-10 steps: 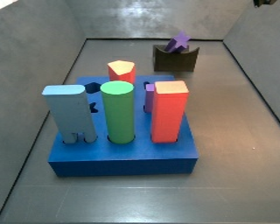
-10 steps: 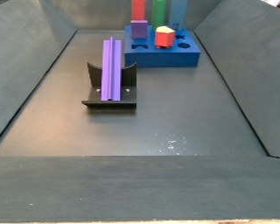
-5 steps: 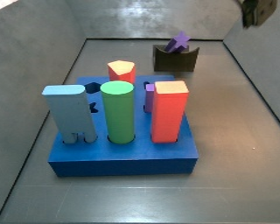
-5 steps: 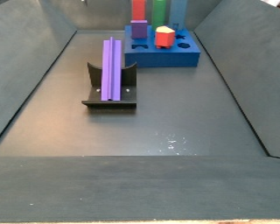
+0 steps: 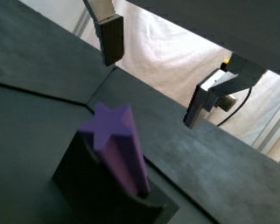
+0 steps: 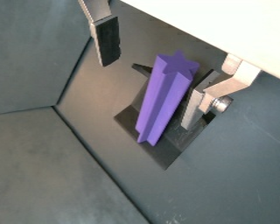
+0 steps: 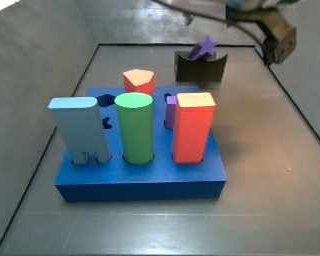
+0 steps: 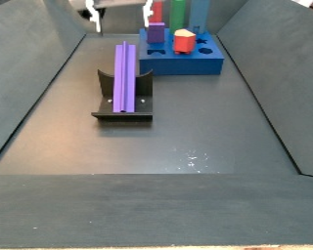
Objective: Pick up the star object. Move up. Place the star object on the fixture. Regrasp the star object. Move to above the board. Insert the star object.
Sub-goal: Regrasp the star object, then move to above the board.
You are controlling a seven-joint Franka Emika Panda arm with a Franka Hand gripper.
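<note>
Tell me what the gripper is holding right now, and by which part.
Nothing. The gripper is open above the star object, its fingers apart and touching nothing. The star object rests tilted on the fixture.

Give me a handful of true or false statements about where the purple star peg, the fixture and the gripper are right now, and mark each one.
1. The star object rests on the fixture. True.
2. The gripper is shut on the star object. False: its fingers stand apart, open, above the peg, with gaps showing in both wrist views.
3. The star object sits in a hole of the board. False: it lies on the fixture, apart from the board.
4. A green cylinder stands upright on the board. True.
5. The fixture stands on top of the board. False: it stands on the floor, away from the board.
</note>
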